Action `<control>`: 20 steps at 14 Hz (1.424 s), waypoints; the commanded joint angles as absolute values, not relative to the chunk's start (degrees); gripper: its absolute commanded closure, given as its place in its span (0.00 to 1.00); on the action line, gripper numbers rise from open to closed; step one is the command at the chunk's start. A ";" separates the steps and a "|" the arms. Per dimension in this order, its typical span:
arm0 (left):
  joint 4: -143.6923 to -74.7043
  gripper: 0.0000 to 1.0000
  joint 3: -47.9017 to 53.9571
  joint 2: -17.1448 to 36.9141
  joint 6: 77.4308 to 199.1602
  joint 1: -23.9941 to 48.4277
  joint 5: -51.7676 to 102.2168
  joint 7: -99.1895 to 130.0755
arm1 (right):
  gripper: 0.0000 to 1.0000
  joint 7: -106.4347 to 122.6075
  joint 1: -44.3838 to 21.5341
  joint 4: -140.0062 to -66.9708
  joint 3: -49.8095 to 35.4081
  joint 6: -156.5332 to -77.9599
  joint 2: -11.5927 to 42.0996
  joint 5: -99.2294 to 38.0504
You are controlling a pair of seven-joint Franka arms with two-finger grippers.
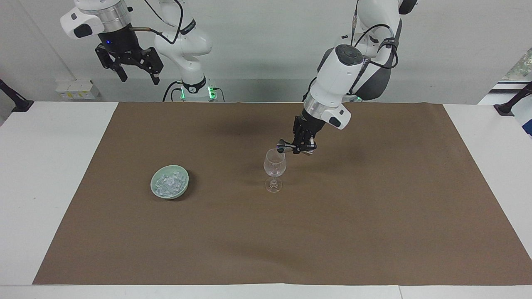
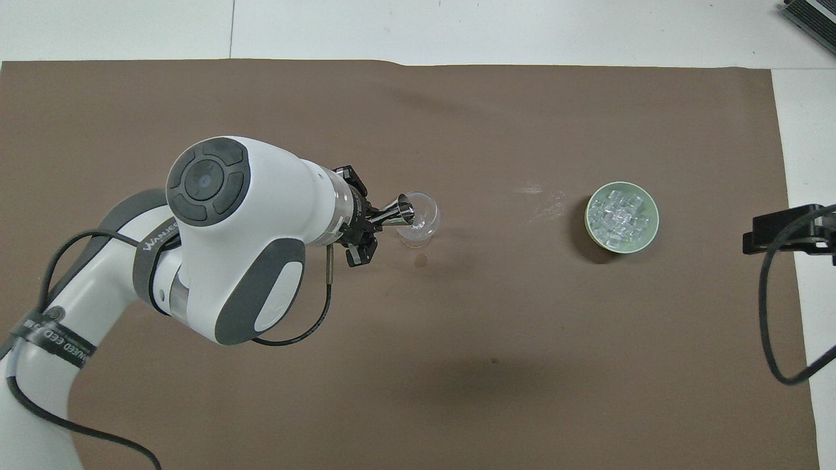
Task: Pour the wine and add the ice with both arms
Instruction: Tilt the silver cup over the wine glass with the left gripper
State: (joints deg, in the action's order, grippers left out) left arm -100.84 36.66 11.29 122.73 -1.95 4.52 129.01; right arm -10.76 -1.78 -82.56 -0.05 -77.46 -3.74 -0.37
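A clear wine glass (image 1: 274, 166) (image 2: 421, 219) stands upright mid-table on the brown mat. My left gripper (image 1: 302, 146) (image 2: 369, 222) hangs just above the glass's rim, on the side toward the left arm's end. It is shut on a small metal jigger (image 1: 284, 145) (image 2: 398, 212) that lies sideways, its mouth over the rim. No wine shows. The ice (image 1: 169, 182) (image 2: 620, 215) fills a pale green bowl (image 1: 153, 185) (image 2: 591, 225) toward the right arm's end. My right gripper (image 1: 140, 79) waits open, high above the table's edge by its base.
The brown mat (image 1: 374, 228) covers most of the white table. A small dark spot (image 2: 421, 260) marks the mat just nearer to the robots than the glass. A faint pale smear (image 2: 542, 199) lies between glass and bowl.
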 commanded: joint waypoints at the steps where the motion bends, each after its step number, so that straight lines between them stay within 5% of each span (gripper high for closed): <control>1: -98.62 1.00 36.91 12.13 120.15 -1.58 1.68 132.00 | 0.00 -9.49 -1.23 -83.06 -0.26 -78.40 -4.22 -0.44; 20: -92.90 1.00 40.17 16.79 113.20 -0.70 -7.03 139.66 | 0.00 -9.49 -1.23 -83.06 -0.26 -78.40 -4.22 -0.44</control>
